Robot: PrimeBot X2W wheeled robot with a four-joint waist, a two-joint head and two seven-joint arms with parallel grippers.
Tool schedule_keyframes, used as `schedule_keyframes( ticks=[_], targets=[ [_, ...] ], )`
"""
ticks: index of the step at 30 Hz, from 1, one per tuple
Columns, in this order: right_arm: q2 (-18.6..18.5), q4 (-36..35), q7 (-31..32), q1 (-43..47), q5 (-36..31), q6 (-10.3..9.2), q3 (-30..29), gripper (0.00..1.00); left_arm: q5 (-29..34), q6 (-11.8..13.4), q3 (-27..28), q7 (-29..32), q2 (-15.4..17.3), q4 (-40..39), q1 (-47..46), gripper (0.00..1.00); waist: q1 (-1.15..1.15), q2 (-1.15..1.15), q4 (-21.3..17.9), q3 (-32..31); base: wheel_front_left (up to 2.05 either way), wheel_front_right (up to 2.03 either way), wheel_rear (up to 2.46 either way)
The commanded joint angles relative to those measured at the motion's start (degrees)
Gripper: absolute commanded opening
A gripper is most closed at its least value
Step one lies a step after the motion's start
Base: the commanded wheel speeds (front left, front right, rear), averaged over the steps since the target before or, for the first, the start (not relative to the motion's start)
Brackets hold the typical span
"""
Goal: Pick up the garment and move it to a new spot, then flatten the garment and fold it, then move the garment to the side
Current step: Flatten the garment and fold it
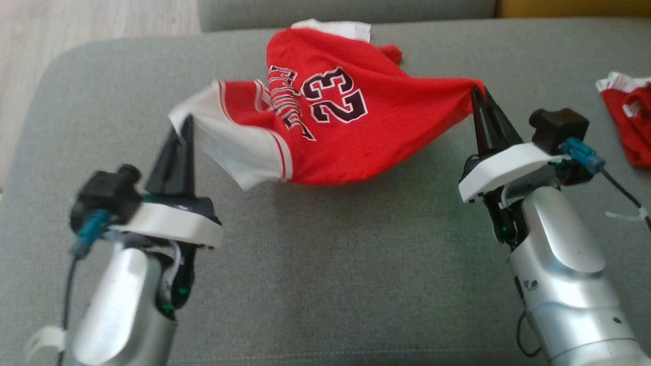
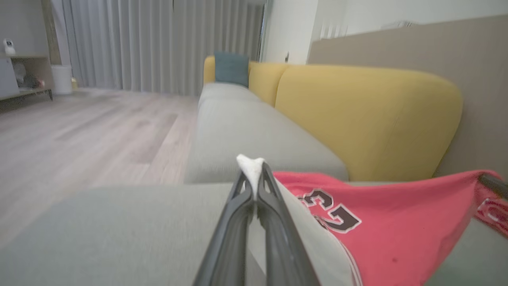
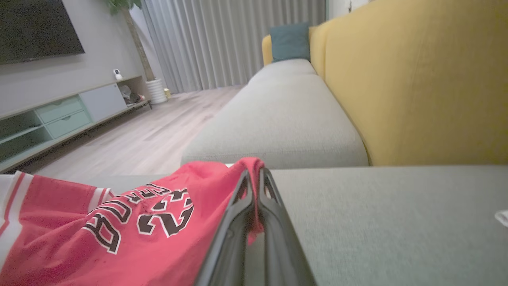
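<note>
Hanging between the two grippers in the head view, the jersey is a thin, smooth red knit with white sleeves, striped trim and a black number 23. It sags in a soft curve above the grey woven sofa seat. The left gripper is fully closed on the white sleeve edge. The right gripper is fully closed on a red corner. The cloth spans from one pair of fingertips to the other. A second red and white garment lies crumpled near the seat's right edge, well apart.

Left wrist view: the dark tapered fingers meet, pinching a tuft of white cloth at the tips. The red body spreads to the right, before a rounded yellow backrest.

Right wrist view: the fingers meet on a red fold. The printed body drapes to the left.
</note>
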Motion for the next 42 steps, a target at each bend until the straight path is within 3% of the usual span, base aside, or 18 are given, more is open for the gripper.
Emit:
schedule_keyframes(
  ticks=[1, 8, 15, 20, 24, 29, 33, 37, 42],
  targets=[
    [0.19, -3.69, 0.61, -0.07, -0.74, 0.37, 1.15, 0.0, 0.03, 0.63, 2.87, -0.8, 2.11, -4.87, -1.5, 0.0, 0.0, 0.0, 0.0, -1.71, 0.0, 0.0, 0.0],
    [-3.13, -19.58, 4.94, 3.21, 0.89, 0.37, 2.0, 0.0, 1.17, 2.03, 5.27, 2.69, 6.28, -22.03, -2.5, 0.0, 0.0, 0.0, -0.84, -6.44, 0.0, 0.0, 0.0],
    [-7.81, -40.11, 10.9, 6.81, 3.42, 0.37, 0.07, 0.0, 3.15, 2.27, 6.87, 8.66, 10.83, -35.18, -5.61, 0.0, 0.0, 0.0, -2.42, -9.01, 0.0, 0.0, 0.0],
    [-10.32, -54.16, 16.14, 8.58, 3.57, 0.37, -2.72, 0.0, 3.87, 1.63, 7.41, 13.18, 13.32, -40.59, -9.68, 0.0, 0.0, 0.0, -3.3, -8.98, 0.0, 0.0, 0.0],
    [-11.0, -60.51, 19.58, 9.31, 3.34, 0.37, -3.61, 0.0, 3.85, 0.74, 7.51, 15.74, 14.73, -40.49, -13.28, 0.0, 0.0, 0.0, -4.02, -7.97, 0.0, 0.0, 0.0],
    [-10.67, -60.79, 21.96, 8.54, 3.65, 0.37, -3.62, 0.0, 2.26, -0.32, 7.51, 17.6, 15.04, -36.55, -17.65, 0.0, 0.0, 0.0, -4.04, -5.05, 0.0, 0.0, 0.0],
    [-10.4, -55.22, 22.13, 3.43, 4.01, 0.37, -2.5, 0.0, 1.66, -2.21, 6.81, 18.45, 15.6, -28.26, -24.37, 0.0, 0.0, 0.0, -3.62, -0.86, 0.0, 0.0, 0.0],
    [-10.28, -44.45, 19.57, -7.82, 2.24, 0.37, -1.13, 0.0, 3.14, -4.37, 4.76, 17.96, 15.73, -16.95, -34.16, 0.0, 0.0, 0.0, -2.92, 3.33, 0.0, 0.0, 0.0],
    [-7.58, -25.05, 12.82, -24.71, -2.5, 0.37, -0.03, 0.0, 6.66, -5.36, 2.5, 14.12, 14.83, -1.28, -48.41, 0.0, 0.0, 0.0, -2.83, 6.49, 0.0, 0.0, 0.0]
  ],
)
